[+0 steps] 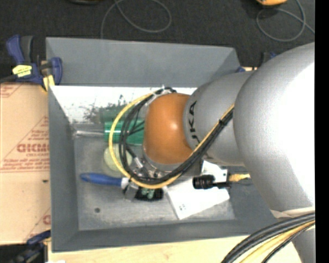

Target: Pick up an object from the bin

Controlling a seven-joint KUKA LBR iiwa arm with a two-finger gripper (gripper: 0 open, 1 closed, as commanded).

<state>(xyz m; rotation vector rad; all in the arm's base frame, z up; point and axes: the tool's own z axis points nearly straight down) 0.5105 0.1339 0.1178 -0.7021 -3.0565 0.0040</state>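
Bin: a grey metal bin (66, 218) is viewed from above, with a few loose things gathered on its floor.
Arm: the bin is entered from the right, and much of its middle is covered by the arm's orange cover (163, 127) and looped cables.
End effector: the end effector (144, 192) is seen low over the floor, just below the orange cover. Whether it is wide, narrow or closed on anything cannot be told.
Nearest thing: a slim blue pen-shaped thing (100, 178) is laid on the floor directly left of the end effector.
Long axis: the blue thing is laid nearly left to right, its right end slightly lower and brought right up against the end effector. Actual contact cannot be confirmed.
Other neighbours: a white card (200, 203) is laid just to the right, with a black plug-shaped piece (207, 182) at its upper edge. A pale round thing (111, 159) and a green thing (116, 131) are set up-left, partly hidden by cables.
Judgement: the blue thing is judged the likeliest pick, and a grip set crosswise to its axis would be called for.
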